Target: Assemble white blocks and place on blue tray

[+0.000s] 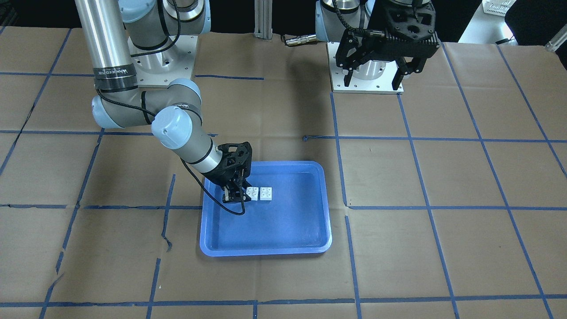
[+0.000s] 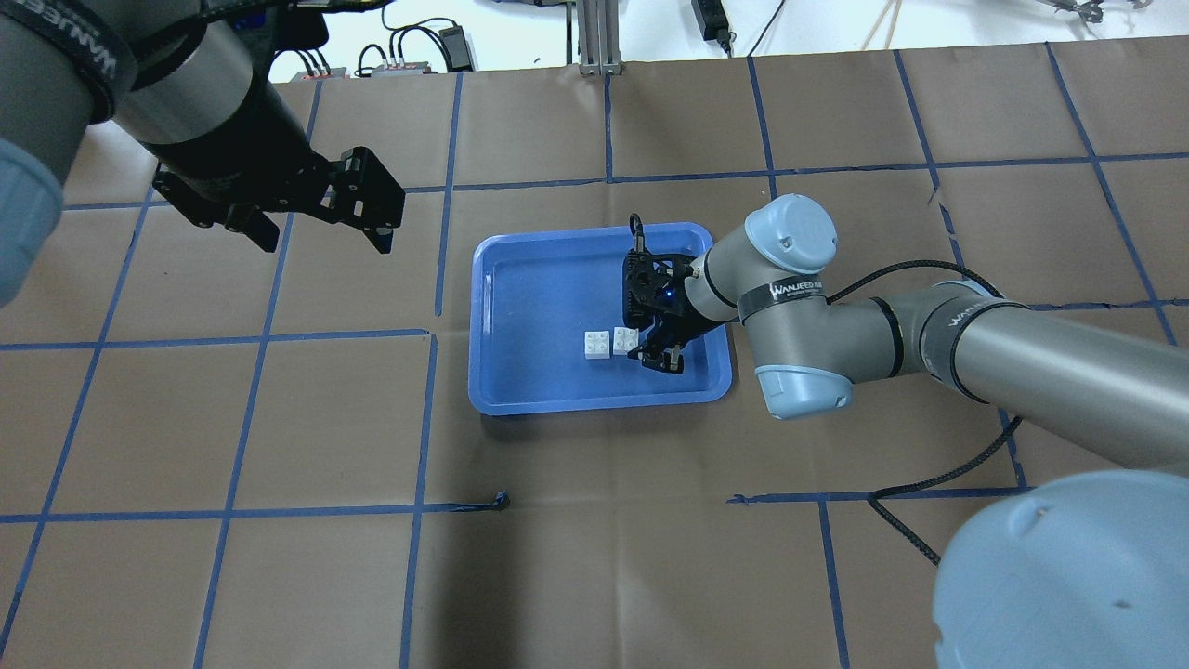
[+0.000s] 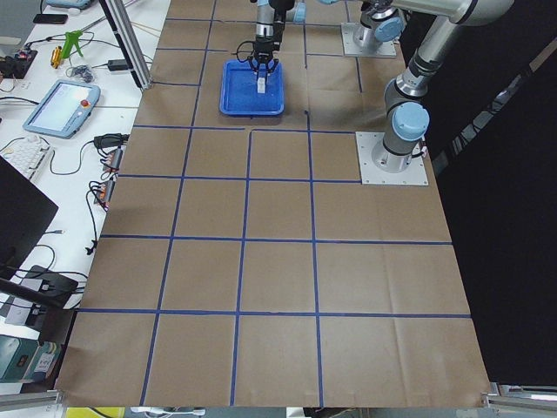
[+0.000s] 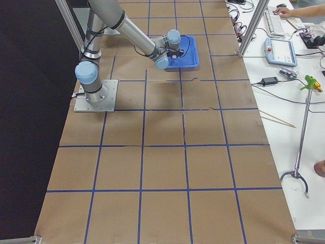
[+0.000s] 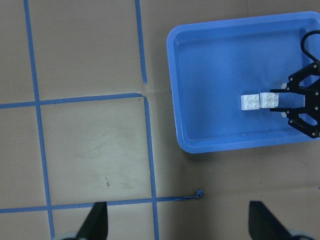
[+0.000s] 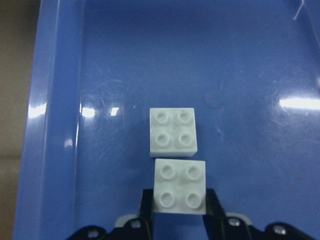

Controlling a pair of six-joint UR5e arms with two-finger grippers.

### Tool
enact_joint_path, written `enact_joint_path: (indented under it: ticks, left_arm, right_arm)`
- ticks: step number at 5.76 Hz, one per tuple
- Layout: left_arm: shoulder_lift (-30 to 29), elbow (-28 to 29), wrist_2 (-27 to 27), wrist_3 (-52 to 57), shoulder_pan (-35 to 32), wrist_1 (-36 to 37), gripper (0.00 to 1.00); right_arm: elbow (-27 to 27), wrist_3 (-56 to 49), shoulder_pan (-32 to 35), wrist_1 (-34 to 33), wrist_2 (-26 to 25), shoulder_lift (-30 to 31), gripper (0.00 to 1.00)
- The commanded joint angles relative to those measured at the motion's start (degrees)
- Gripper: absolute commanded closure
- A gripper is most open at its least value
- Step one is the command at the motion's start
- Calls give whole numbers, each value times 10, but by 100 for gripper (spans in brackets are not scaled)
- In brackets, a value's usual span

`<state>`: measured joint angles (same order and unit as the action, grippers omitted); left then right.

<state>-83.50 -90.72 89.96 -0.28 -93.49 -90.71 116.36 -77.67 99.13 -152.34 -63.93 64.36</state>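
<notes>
Two white blocks lie studs up, side by side, on the floor of the blue tray (image 1: pixel 266 253). My right gripper (image 6: pixel 180 210) is down in the tray, its fingers pressed on both sides of the nearer block (image 6: pixel 180 186), so it is shut on it. The other block (image 6: pixel 173 132) sits just beyond it, nearly touching. The overhead view shows the held block (image 2: pixel 626 340), the free block (image 2: pixel 596 345) and the right gripper (image 2: pixel 643 345). My left gripper (image 2: pixel 320 232) is open and empty, raised high to the left of the tray (image 2: pixel 594 406).
Brown paper with a blue tape grid (image 2: pixel 427 418) covers the table around the tray. The arm bases (image 1: pixel 367 84) are bolted at the robot's side. A teach pendant (image 3: pixel 61 109) and cables lie on the white bench beyond the table's far edge.
</notes>
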Motion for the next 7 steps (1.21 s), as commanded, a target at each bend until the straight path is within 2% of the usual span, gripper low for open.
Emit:
enact_joint_path:
  ticks: [1,7]
  left_arm:
    - [1,1,0,6,7,-1,1]
    - [4,1,1,6,8,-2,1]
  right_arm:
    - [0,1,0,-5,0,-1,74]
    - [1,1,13,-7,13,-12,74]
